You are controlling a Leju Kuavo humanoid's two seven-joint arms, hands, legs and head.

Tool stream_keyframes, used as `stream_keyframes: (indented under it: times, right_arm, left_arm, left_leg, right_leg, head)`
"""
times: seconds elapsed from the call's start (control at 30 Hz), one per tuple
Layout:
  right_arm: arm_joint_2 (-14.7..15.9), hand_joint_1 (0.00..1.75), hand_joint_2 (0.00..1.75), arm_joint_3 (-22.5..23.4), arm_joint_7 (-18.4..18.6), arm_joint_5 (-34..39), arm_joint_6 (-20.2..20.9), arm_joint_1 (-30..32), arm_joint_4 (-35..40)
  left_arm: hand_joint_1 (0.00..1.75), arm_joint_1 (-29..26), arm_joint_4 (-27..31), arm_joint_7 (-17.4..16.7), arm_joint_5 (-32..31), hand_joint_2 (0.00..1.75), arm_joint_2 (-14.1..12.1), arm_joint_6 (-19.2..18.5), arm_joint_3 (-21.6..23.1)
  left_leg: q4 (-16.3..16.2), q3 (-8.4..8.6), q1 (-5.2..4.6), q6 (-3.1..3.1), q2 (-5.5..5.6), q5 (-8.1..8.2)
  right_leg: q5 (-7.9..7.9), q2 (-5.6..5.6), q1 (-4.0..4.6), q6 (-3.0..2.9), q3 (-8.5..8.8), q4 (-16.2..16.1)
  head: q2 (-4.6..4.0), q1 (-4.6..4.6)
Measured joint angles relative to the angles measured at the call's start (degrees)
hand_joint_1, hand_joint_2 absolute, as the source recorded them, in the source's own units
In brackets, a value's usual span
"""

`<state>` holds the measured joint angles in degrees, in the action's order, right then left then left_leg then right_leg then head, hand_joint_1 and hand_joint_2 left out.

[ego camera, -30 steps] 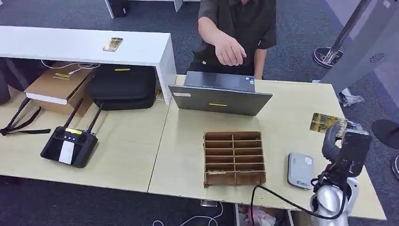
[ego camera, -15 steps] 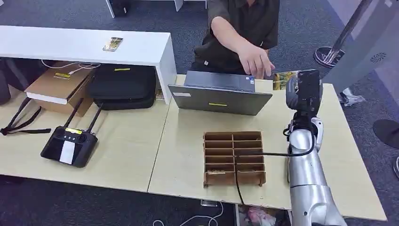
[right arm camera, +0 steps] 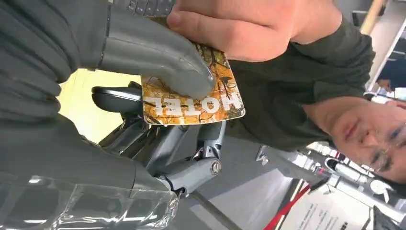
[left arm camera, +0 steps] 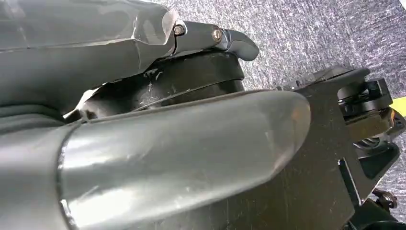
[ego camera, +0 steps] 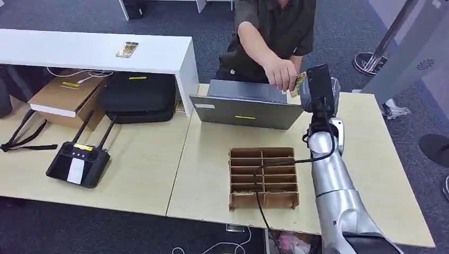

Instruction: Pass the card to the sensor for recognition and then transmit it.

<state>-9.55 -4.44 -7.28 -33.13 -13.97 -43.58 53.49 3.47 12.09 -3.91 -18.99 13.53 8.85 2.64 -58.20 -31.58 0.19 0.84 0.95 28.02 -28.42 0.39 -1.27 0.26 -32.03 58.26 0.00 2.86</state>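
The right hand (ego camera: 319, 89), raised above the tabletop (ego camera: 365, 159) to the right of the laptop (ego camera: 248, 108), pinches the card (right arm camera: 191, 98), whose free end points toward ten o'clock into the person's hand (ego camera: 280, 74), already gripping it.

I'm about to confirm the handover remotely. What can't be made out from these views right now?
- Orange patterned HOTEL card: partly covered by the right hand thumb and the person's hand in the right wrist view; a small sliver in the head view.
- How firmly the person's fingers already grip it: unclear.
- Left hand: too close in the left wrist view to judge its fingers.
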Motion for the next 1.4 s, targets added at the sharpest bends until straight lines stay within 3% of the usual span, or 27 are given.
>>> stream_keyframes:
  times: [0.03, 0.07, 0.73, 1.4]
  right_arm:
    - [-0.15, 0.19, 1.75, -0.07, 0.0, -0.2, -0.02, -0.48, -0.75]
    - [-0.24, 0.0, 1.75, -0.13, 0.0, -0.31, -0.02, -0.71, -1.14]
    - [-0.31, 0.0, 1.75, -0.18, 0.52, -1.64, -0.11, 0.31, -4.18]
    - [1.11, 0.0, 1.75, 2.07, 1.49, -3.02, -1.72, 5.87, 2.09]
  left_arm:
    - [0.0, 0.0, 0.02, 0.02, -0.04, 0.0, 0.0, 0.07, 0.04]
    - [0.0, 0.0, 0.02, 0.02, -0.07, 0.0, 0.0, 0.09, 0.09]
    - [0.0, -0.01, 0.26, -0.09, -0.81, 0.0, -0.02, 0.92, 1.33]
    - [0.0, -0.01, 0.61, -0.24, -1.01, 0.0, 0.0, 1.44, 1.33]
  left_leg:
    - [0.0, 0.0, 0.0, 0.02, 0.01, -0.01]
    - [0.0, 0.0, 0.0, 0.02, 0.01, -0.02]
    - [-0.01, -0.06, 0.0, 0.04, 0.02, -0.02]
    - [-0.01, -0.08, 0.0, 0.04, -0.02, -0.02]
  right_leg:
    - [0.0, -0.01, 0.0, -0.01, 0.0, 0.0]
    - [0.01, -0.01, 0.0, -0.01, 0.0, 0.0]
    - [0.01, -0.01, 0.0, -0.01, -0.11, 0.0]
    - [0.01, 0.0, 0.0, -0.02, -0.14, 0.0]
  head:
    - [0.0, -0.02]
    - [0.0, 0.0]
    - [0.0, 0.0]
    - [0.0, -0.02]
